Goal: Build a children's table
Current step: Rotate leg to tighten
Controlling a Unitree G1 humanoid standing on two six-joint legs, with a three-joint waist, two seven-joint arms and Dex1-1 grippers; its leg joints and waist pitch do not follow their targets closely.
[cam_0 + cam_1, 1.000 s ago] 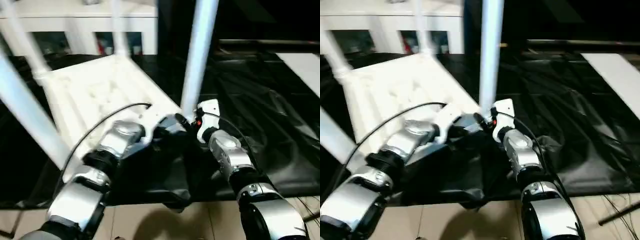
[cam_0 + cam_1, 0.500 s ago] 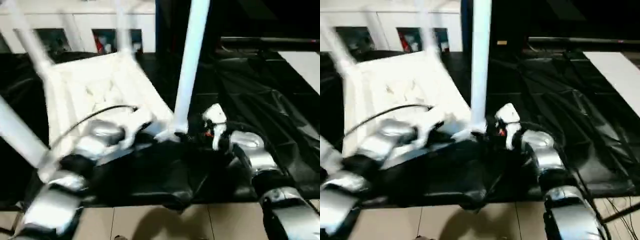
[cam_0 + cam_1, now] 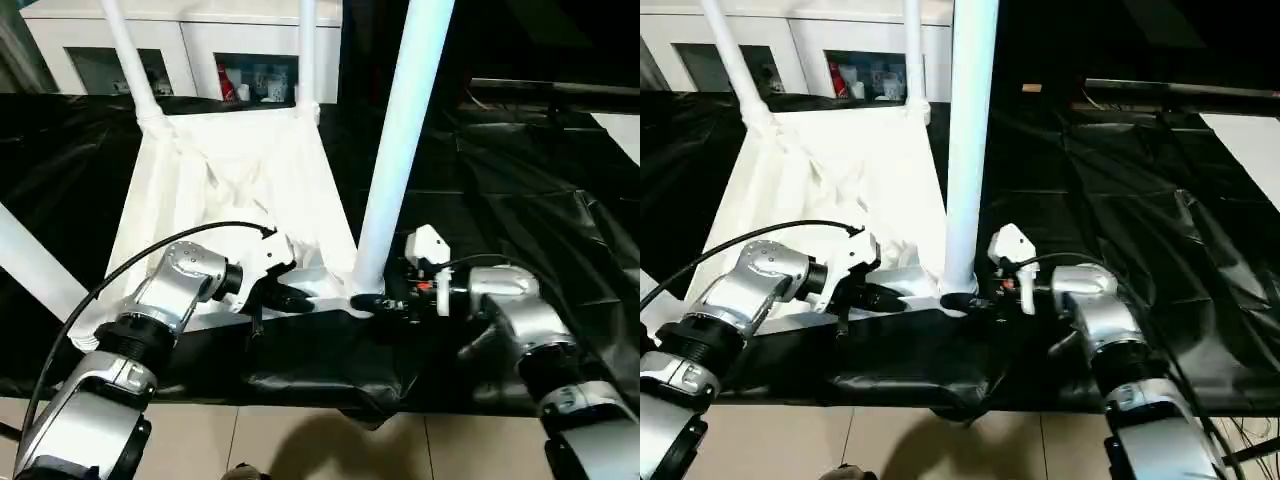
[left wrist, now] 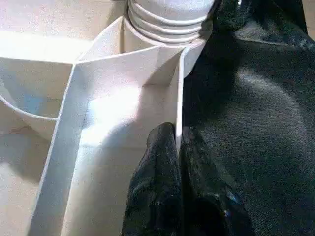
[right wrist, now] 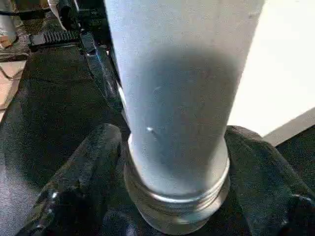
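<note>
Fingers of right gripper (image 3: 372,301) straddle leg (image 3: 400,150) base, left gripper (image 3: 296,297) pinching tabletop (image 3: 230,190) rim.

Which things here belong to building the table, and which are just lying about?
Part of the job:
- tabletop, upside down
- near leg, right pincer around its base
- far legs
- left pincer, pinching the tabletop's rim

Lying about:
- cabinet
- black sheet

Crinkled black sheeting (image 3: 520,180) over the work surface, white glass-door cabinet (image 3: 200,50) behind, beige tiled floor (image 3: 300,450) in front.
</note>
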